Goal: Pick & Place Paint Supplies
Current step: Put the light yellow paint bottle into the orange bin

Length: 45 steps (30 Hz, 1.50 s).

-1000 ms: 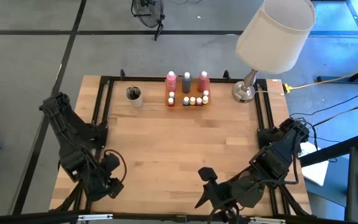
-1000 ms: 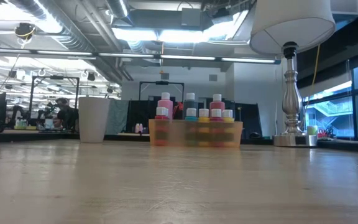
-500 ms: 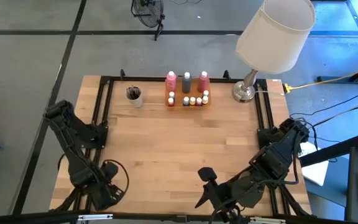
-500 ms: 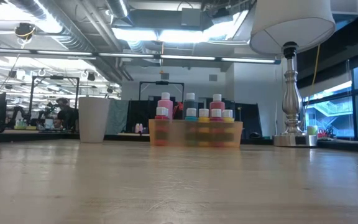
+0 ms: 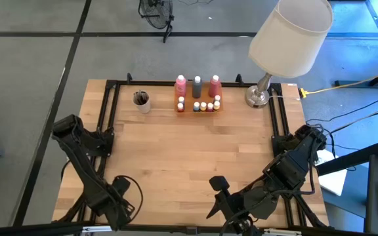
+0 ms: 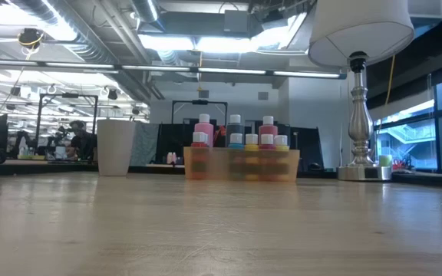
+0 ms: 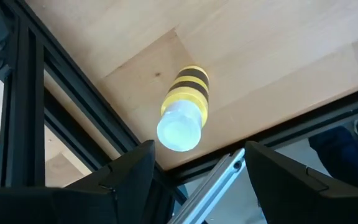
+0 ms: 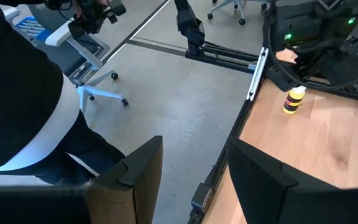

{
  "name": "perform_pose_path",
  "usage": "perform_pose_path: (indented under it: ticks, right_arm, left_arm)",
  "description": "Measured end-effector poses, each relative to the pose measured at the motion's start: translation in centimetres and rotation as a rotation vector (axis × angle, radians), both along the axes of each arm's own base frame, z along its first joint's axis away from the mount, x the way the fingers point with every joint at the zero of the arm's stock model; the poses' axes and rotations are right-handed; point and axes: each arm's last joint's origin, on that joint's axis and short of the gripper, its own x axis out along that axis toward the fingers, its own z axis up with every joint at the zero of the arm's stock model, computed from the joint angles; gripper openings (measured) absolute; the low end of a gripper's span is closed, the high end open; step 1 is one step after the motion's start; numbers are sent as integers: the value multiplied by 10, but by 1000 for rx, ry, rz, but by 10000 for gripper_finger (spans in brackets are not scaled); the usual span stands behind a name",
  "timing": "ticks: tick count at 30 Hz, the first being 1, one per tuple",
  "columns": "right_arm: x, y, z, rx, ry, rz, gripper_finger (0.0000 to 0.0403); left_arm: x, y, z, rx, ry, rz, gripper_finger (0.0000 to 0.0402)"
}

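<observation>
Two pink bottles [image 5: 180,84] [image 5: 214,83] and a grey bottle [image 5: 197,83], all white-capped, stand in the orange tray [image 5: 197,109] at the table's far edge. Small pots [image 5: 203,105] stand in front of them. Thin dark brushes [image 5: 140,96] stick up from the beige cup [image 5: 142,102] left of the tray. My left gripper [image 5: 120,196] is open at the near-left corner. It hangs above a small yellow-and-black banded bottle [image 7: 183,111] with a white cap, standing on the wood. My right gripper [image 5: 214,196] is open at the near edge, far from the tray.
A lamp [image 5: 260,95] with a wide white shade [image 5: 291,33] stands right of the tray. A black metal frame [image 5: 107,111] borders the table. Bare wood [image 5: 189,151] lies between the tray and both grippers. In the right wrist view a person's dark sleeve [image 8: 23,93] shows beyond the table.
My left arm has folded lower and its gripper has drawn back toward the table's near edge. The right arm and the paint supplies have kept still.
</observation>
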Motion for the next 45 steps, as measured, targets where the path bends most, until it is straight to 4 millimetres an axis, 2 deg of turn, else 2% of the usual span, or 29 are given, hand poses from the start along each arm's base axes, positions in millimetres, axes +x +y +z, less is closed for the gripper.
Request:
perform_pose_path:
  ticks: [12,29,39,45]
  right_arm:
    - [4,5,-6,-1,17,3,181]
    - [4,8,-8,4,27,6,181]
    - [3,8,-9,0,31,7,181]
    - [3,8,-9,-1,33,6,181]
  left_arm:
    - [-1,2,-19,32,22,-1,242]
    - [-1,0,-22,30,20,-18,242]
    - [-1,1,-48,-2,-2,-16,242]
    - [-3,4,-52,11,7,-11,242]
